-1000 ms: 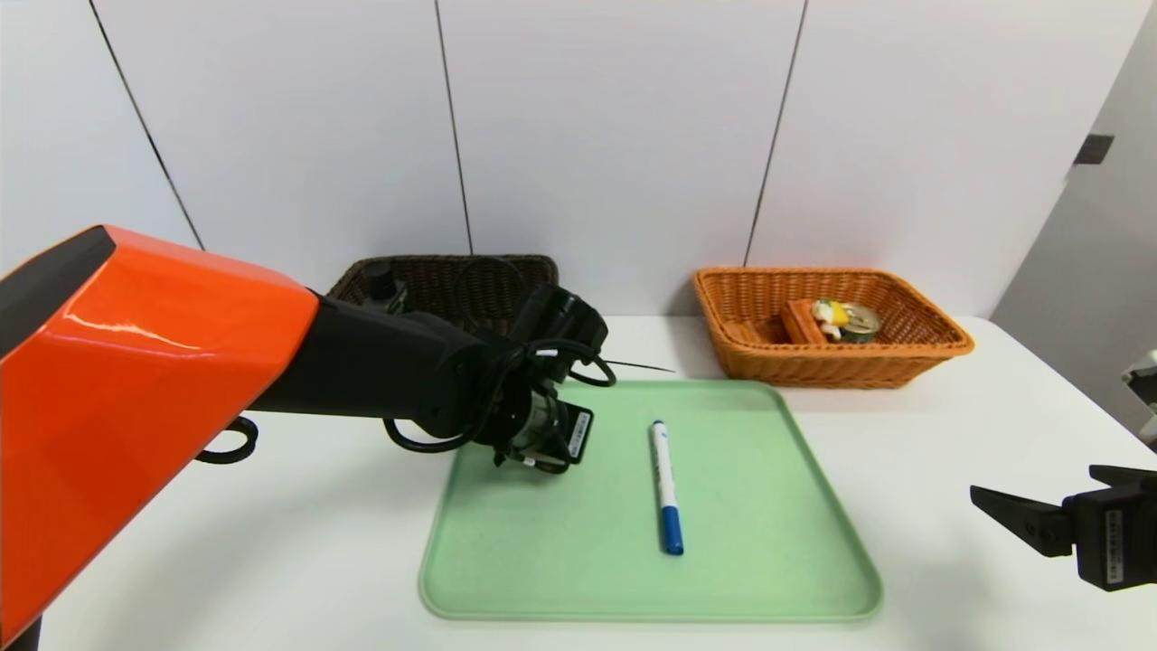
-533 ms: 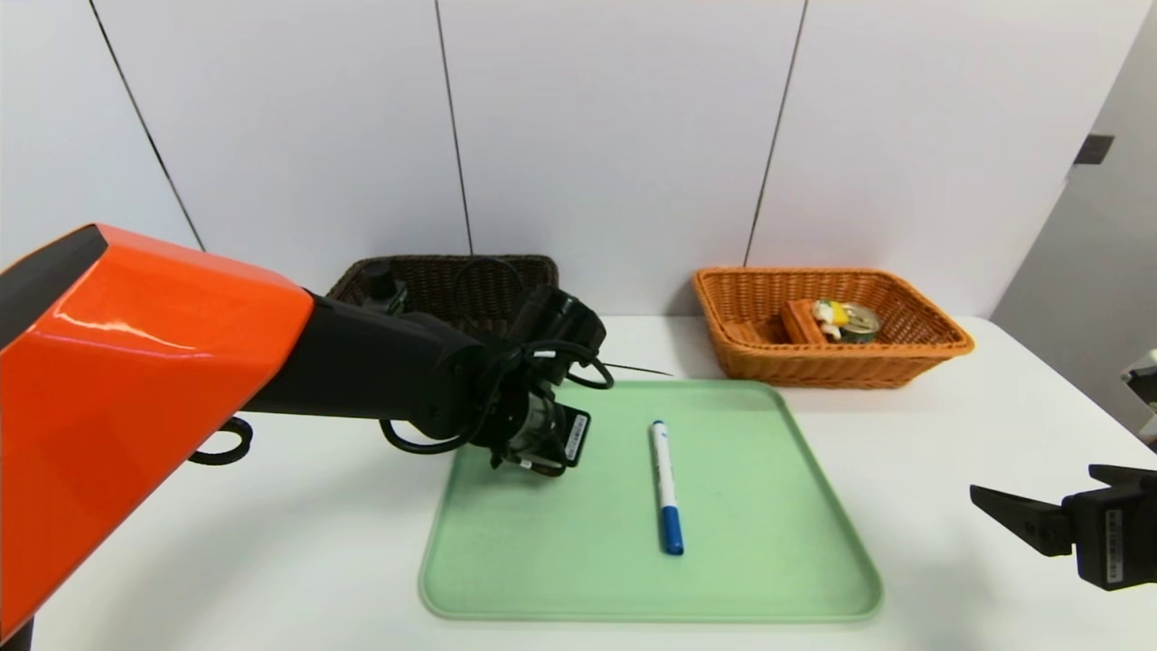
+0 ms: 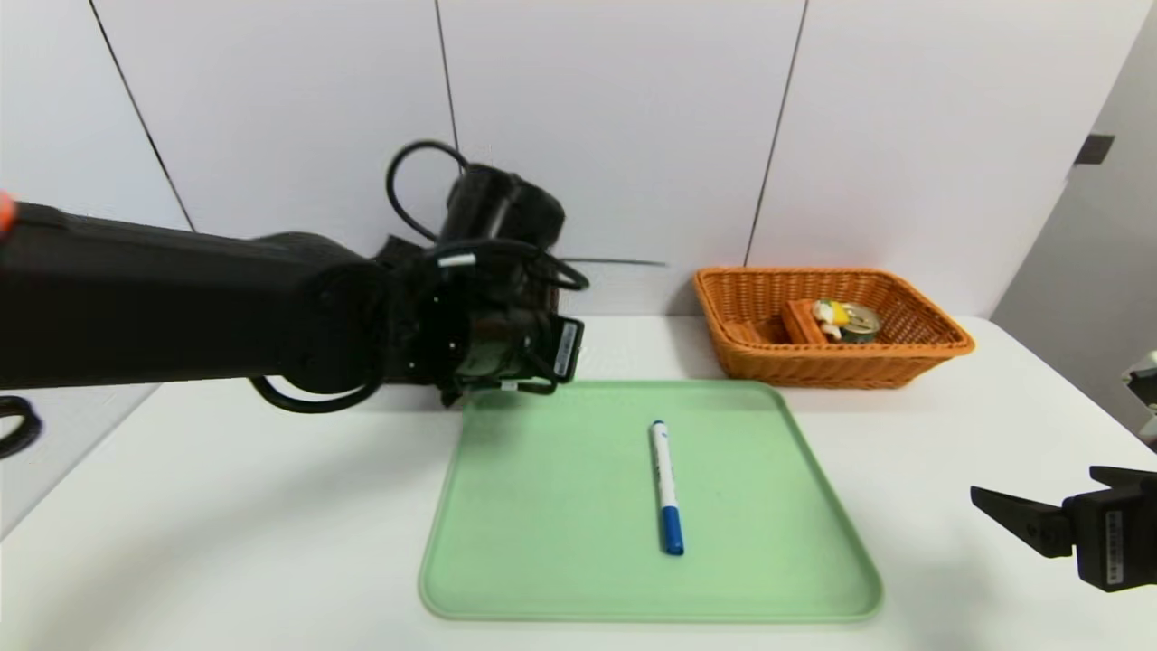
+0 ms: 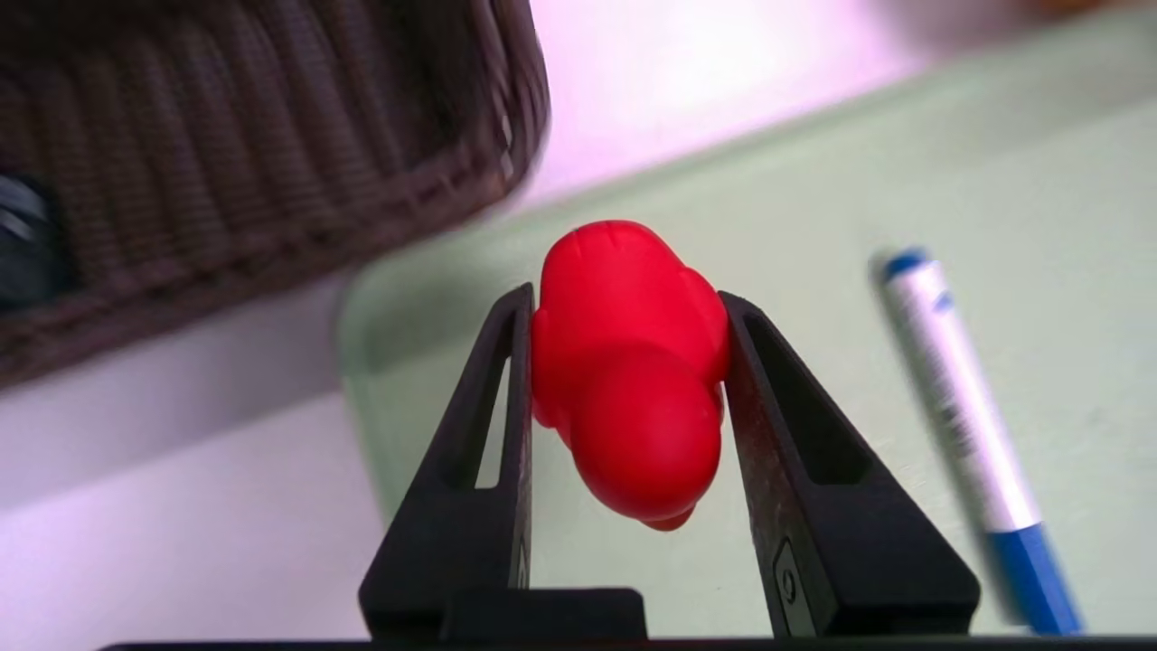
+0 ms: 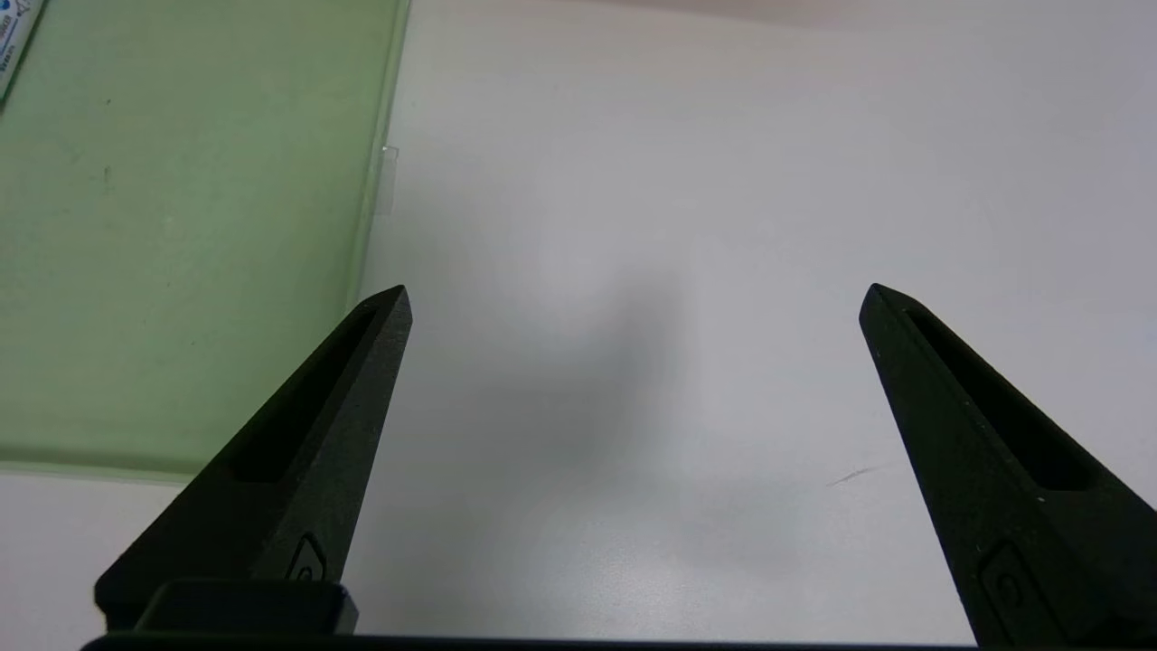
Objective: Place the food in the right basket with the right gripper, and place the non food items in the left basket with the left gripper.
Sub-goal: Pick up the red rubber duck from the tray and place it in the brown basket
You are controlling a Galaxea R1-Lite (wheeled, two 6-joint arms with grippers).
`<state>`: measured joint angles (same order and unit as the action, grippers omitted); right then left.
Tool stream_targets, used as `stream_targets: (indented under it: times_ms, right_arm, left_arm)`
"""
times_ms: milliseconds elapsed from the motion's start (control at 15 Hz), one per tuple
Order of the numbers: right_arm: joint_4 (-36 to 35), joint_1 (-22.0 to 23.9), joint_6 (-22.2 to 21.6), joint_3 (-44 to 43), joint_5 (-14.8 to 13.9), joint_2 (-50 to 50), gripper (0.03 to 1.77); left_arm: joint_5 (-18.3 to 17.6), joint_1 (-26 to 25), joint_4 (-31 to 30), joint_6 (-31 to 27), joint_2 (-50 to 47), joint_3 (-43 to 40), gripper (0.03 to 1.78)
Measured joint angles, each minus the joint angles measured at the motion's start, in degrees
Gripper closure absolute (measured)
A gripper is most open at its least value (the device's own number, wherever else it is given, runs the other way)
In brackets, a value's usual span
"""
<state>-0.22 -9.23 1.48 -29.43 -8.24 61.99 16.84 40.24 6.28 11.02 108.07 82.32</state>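
My left gripper (image 4: 624,362) held a red toy (image 4: 633,371) clamped between its fingers above the green tray's (image 3: 542,542) far-left corner, near the dark basket (image 4: 226,181) meant for non-food, while my right gripper (image 5: 633,298) waited wide open.

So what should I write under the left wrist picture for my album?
Left gripper holds a red toy above the green tray, near the dark basket.
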Motion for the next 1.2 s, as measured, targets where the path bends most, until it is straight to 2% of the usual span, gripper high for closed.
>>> stream_targets:
  times_ms: [133,400,467,533,667,800,1200]
  right_arm:
    - [-0.05,0.0,-0.02,0.09,0.0,-0.02,0.09]
    - [-0.02,-0.05,-0.02,0.4,-0.05,-0.13,0.09]
    - [-0.02,-0.05,0.01,0.41,-0.05,-0.17,0.09]
    - [-0.02,-0.05,0.06,0.41,-0.07,-0.17,0.09]
    - [-0.02,-0.05,0.06,0.49,-0.07,-0.2,0.09]
    - [0.0,-0.06,0.09,0.68,-0.07,-0.2,0.09]
    - [-0.09,0.0,-0.18,1.6,-0.07,-0.2,0.09]
  left_arm:
    - [0.06,-1.71,-9.0,-2.6,-3.61,0.04,1.15]
    - [-0.22,-12.63,-31.16,-11.59,-3.36,-0.16,1.18]
    - [-0.48,-15.47,-34.55,-13.47,-2.26,-0.16,1.18]
    - [-0.74,-17.94,-35.41,-14.52,-1.01,-0.16,1.18]
    - [-2.76,-21.14,-30.66,-14.68,1.11,-0.13,1.2]
    - [-6.14,-22.09,-24.05,-14.52,2.51,0.39,1.21]
    - [-9.18,-21.61,-11.87,-11.4,7.73,11.62,1.21]
